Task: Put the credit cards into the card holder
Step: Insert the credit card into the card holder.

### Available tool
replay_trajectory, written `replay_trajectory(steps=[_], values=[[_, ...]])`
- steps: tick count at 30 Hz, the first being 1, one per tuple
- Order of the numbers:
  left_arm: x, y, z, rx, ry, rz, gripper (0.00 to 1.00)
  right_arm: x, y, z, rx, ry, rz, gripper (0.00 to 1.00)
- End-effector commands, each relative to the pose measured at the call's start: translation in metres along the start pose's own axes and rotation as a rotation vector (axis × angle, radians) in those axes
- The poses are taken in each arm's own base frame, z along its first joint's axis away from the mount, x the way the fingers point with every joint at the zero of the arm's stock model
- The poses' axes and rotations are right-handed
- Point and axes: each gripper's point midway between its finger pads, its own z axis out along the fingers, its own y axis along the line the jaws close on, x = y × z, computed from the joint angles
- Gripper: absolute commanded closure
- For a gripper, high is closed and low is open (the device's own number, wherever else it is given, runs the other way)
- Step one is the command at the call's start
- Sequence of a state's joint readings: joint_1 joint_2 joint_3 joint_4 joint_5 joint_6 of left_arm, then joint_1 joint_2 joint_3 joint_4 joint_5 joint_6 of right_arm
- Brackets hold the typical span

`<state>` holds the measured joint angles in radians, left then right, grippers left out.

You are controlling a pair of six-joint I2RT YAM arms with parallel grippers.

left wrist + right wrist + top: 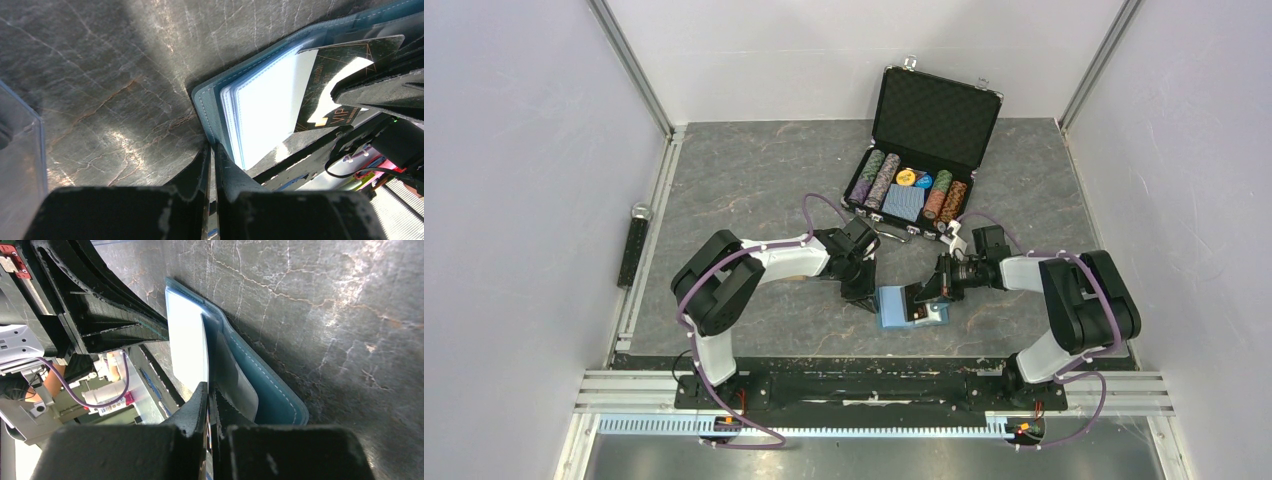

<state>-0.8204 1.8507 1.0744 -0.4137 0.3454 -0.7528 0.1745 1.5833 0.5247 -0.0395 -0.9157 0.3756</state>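
The card holder (892, 310) lies open on the dark marbled surface (754, 180), near the front edge and between the two arms. The left pincer (861, 287) sits at its left side. In the left wrist view this pincer (211, 156) has its fingers drawn nearly together on the teal cover edge of the card holder (207, 107), clamping it.

The right pincer (927, 292) comes in from the other side, and its fingers are pressed together on a black card (327, 67). The card is held slanted over the far half of the holder's pale sleeves.

In the right wrist view the right pincer (210, 396) shows only a thin line between its fingers. The card there is nearly edge-on and hard to separate from the card holder (272, 392) behind it. Whether the card's leading edge sits inside a sleeve or only on top cannot be told. From above, both pincers cover only part of the holder and the card is plainly visible.

The holder is teal outside with pale stitching and holds a stack of clear, glaring sleeves. The card is black with thin gold lines and gold "VIP" lettering, partly washed out by a reflection. Well behind them stands an open black case (939, 115) holding rows of poker chips (884, 180).
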Motion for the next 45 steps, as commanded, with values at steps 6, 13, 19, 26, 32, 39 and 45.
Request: replay_trajectory(steps=[6, 13, 19, 26, 32, 39, 45], values=[[-0.003, -0.006, 0.005, 0.009, 0.002, 0.058, 0.98, 0.0, -0.006, 0.008, 0.033, -0.014, -0.01, 1.0], [-0.003, -0.007, 0.005, 0.011, 0.004, 0.057, 0.98, -0.002, -0.005, 0.016, 0.121, 0.021, -0.03, 0.97], [-0.002, -0.006, 0.006, 0.008, 0.005, 0.057, 0.98, -0.007, -0.01, 0.011, 0.236, 0.048, -0.083, 0.82], [-0.002, -0.005, 0.009, 0.006, 0.016, 0.052, 0.98, -0.013, -0.008, 0.0, 0.371, 0.095, -0.177, 0.54], [-0.005, -0.007, 0.011, 0.009, 0.016, 0.061, 0.98, -0.016, 0.001, -0.003, 0.414, 0.116, -0.233, 0.39], [-0.005, -0.008, 0.012, 0.01, 0.02, 0.063, 0.98, -0.012, 0.007, -0.004, 0.405, 0.152, -0.248, 0.31], [-0.006, -0.009, 0.011, 0.013, 0.018, 0.065, 0.98, -0.005, 0.015, 0.006, 0.322, 0.175, -0.211, 0.46]])
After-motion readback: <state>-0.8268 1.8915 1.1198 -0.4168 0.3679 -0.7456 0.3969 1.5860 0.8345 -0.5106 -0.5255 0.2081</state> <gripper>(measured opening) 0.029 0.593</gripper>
